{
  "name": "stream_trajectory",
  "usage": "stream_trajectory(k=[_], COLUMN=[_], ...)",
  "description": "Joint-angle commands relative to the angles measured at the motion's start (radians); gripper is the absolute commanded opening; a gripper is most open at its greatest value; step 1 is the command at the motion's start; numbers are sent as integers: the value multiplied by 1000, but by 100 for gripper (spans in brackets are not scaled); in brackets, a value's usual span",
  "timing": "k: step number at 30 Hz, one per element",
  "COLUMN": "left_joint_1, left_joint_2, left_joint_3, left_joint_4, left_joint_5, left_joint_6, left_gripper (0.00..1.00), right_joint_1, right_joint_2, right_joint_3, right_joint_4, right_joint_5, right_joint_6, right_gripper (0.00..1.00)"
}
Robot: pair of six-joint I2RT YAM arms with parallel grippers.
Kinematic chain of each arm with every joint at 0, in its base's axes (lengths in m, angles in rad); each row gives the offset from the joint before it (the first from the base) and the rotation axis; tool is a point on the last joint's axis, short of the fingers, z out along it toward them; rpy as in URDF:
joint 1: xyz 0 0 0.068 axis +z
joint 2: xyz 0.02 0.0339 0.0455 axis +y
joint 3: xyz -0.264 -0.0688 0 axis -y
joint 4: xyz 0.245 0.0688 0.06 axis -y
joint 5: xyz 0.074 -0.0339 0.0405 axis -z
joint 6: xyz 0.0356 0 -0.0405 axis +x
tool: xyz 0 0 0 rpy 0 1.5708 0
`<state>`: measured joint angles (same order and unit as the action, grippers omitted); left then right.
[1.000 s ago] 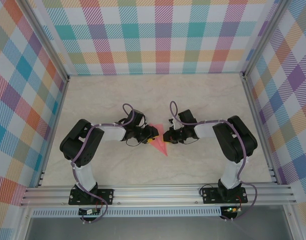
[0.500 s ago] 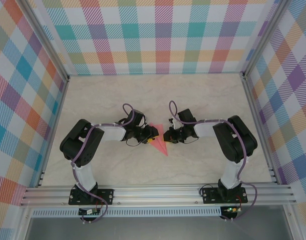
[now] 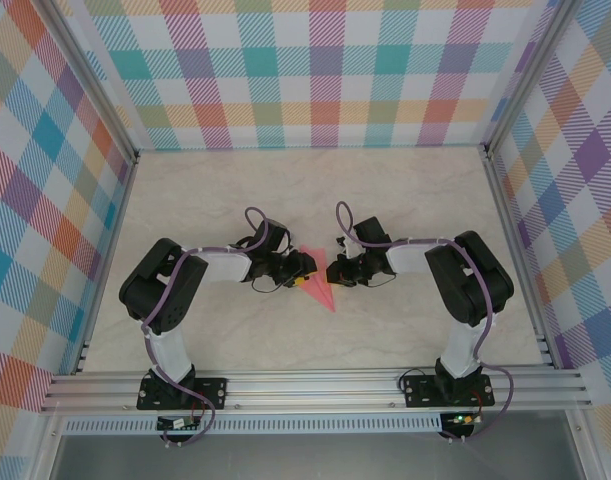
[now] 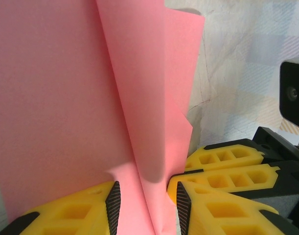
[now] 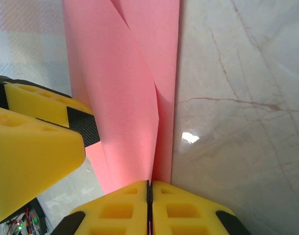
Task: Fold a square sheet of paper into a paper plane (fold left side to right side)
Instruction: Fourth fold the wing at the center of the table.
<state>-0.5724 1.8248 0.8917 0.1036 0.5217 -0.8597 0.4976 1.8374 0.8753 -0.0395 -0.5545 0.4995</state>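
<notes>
At the near edge of the table [image 3: 215,200], one aluminium rail [image 3: 315,385] is noted, with two arms bolted to it: the left arm [image 3: 165,300] and the right arm [image 3: 470,285], each trailed by one purple cable. Both are bent inward so that the two grippers face each other at mid-table. One piece of pink paper, the paper plane [image 3: 322,288], is recorded between them, lying on the table as a slim dart with its tip toward the rail and its wide end farther off; its flanks are partly covered from above by both wrists. The left gripper [image 4: 145,196] is seen with its fingers spread, a raised fold of the paper standing in the gap between the pads. The right gripper [image 5: 149,188] is seen with its fingers pressed together, the paper's edge pinched at the seam. Beyond the paper, bare marbled table is observed, closed off by three checked walls: one at the back [image 3: 315,70] and one on each side.
</notes>
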Motion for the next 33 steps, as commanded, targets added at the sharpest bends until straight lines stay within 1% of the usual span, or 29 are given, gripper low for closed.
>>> stream_trajectory(k=[1, 3, 8, 13, 17, 21, 33], left_joint_1=[-14, -13, -14, -14, -13, -12, -3], left_joint_2=[-58, -70, -72, -3, 59, 108, 146], left_joint_3=[35, 49, 79, 129, 176, 202, 157], left_joint_4=[-71, -97, -102, -69, -53, -58, -93], left_joint_5=[-21, -27, -15, 31, 51, 44, -9], left_joint_6=[42, 54, 55, 49, 50, 60, 80], left_gripper=[35, 32, 25, 21, 20, 20, 19], right_joint_1=[-2, -2, -2, 1, 2, 2, 3], right_joint_2=[9, 11, 18, 21, 17, 18, 8], right_joint_3=[6, 4, 3, 5, 7, 7, 10], right_joint_4=[-82, -85, -82, -83, -89, -94, -109], right_joint_5=[55, 58, 54, 52, 53, 58, 65], right_joint_6=[-33, -31, -30, -32, -35, -40, -47], right_gripper=[9, 9, 9, 9, 9, 9, 10])
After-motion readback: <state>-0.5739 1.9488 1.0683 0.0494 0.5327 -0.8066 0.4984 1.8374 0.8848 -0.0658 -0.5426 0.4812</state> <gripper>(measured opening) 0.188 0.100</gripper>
